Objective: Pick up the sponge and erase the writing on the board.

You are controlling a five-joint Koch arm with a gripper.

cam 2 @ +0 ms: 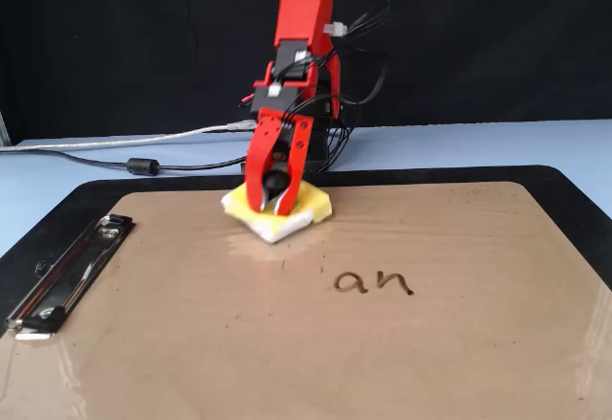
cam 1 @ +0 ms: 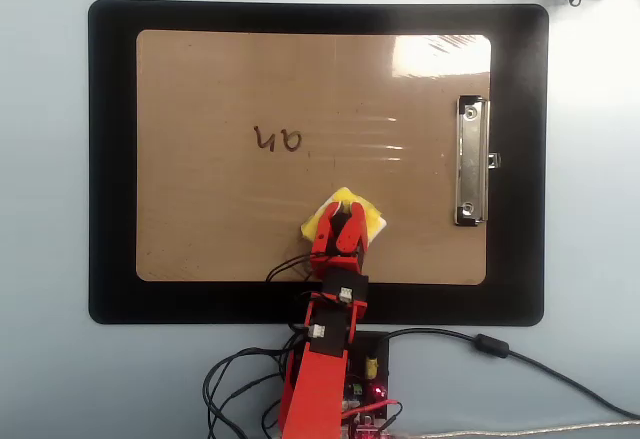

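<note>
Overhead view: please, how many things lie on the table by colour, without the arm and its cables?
Black: 1, the mat
Tan-brown: 1, the board, with a silver clip and the writing
Yellow: 1, the sponge, held by the gripper
Total: 3

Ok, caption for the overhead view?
Gripper presses sponge on clipboard; letters "an" remain.

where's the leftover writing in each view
Overhead view: the writing sits left of the board's centre, upside down, up and left of the sponge.
Fixed view: the writing reads "an", right of centre, below and right of the sponge.
Shared landmark: the metal clip, right edge overhead, lower left in the fixed view.
</note>
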